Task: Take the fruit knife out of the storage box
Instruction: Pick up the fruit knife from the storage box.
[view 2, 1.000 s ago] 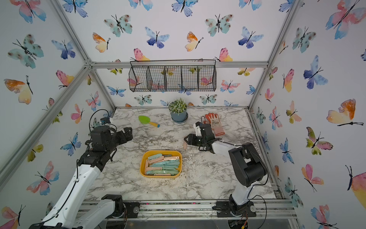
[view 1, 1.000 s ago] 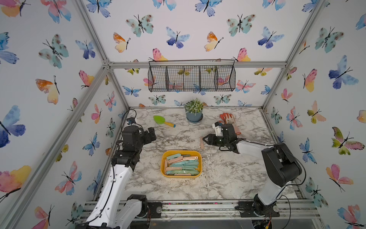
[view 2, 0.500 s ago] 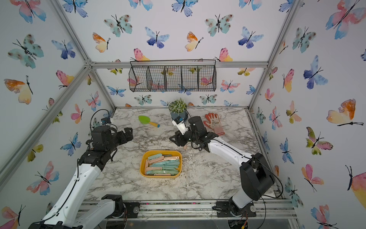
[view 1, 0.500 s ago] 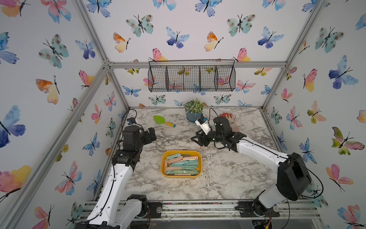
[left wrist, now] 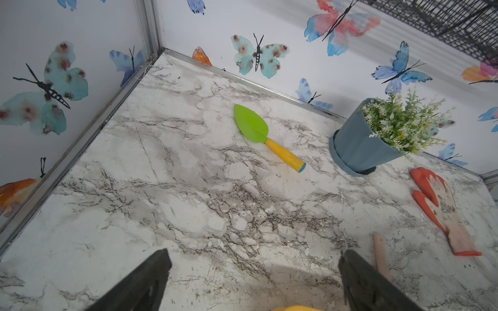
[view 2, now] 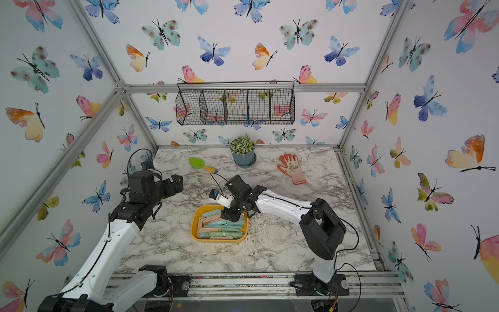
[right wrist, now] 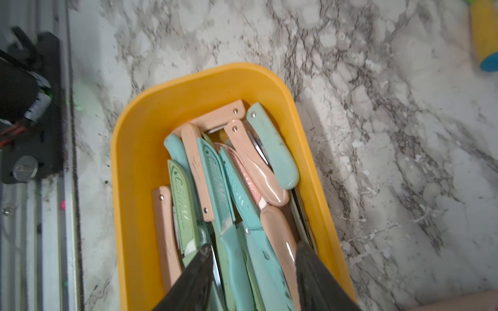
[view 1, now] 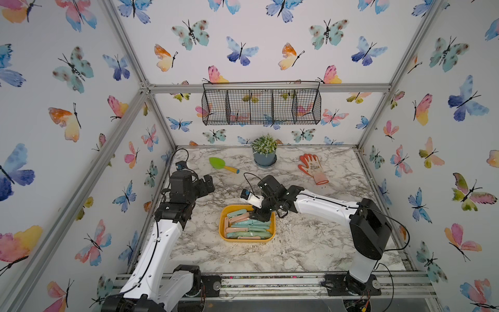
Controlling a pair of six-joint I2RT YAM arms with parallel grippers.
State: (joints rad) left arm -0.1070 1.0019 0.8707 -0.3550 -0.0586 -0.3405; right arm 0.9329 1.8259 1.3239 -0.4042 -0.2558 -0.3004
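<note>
The yellow-orange storage box (view 1: 221, 227) (view 2: 193, 229) (right wrist: 129, 175) sits mid-table in both top views. It holds several fruit knives (view 1: 248, 227) (view 2: 224, 229) (right wrist: 237, 194) with teal, pink and green handles, piled lengthwise. My right gripper (view 1: 259, 216) (view 2: 229, 216) (right wrist: 253, 247) points down at the box's far right end. It is open, with teal and pink handles lying below its fingers. My left gripper (view 1: 208, 183) (view 2: 176, 182) (left wrist: 254, 254) hovers open and holds nothing above the table left of the box. In the left wrist view a pink handle (left wrist: 381, 255) lies on the marble.
At the back stand a green trowel (view 1: 222, 164) (left wrist: 258, 132), a potted plant (view 1: 264, 151) (left wrist: 377, 134) and an orange glove (view 1: 313, 167) (left wrist: 442, 207). A black wire basket (view 1: 260, 106) hangs on the back wall. White crumbs (view 1: 297, 229) lie on the marble right of the box.
My right arm swung from the back of the table near the glove over to the storage box and dropped its gripper into it. The left arm stayed put.
</note>
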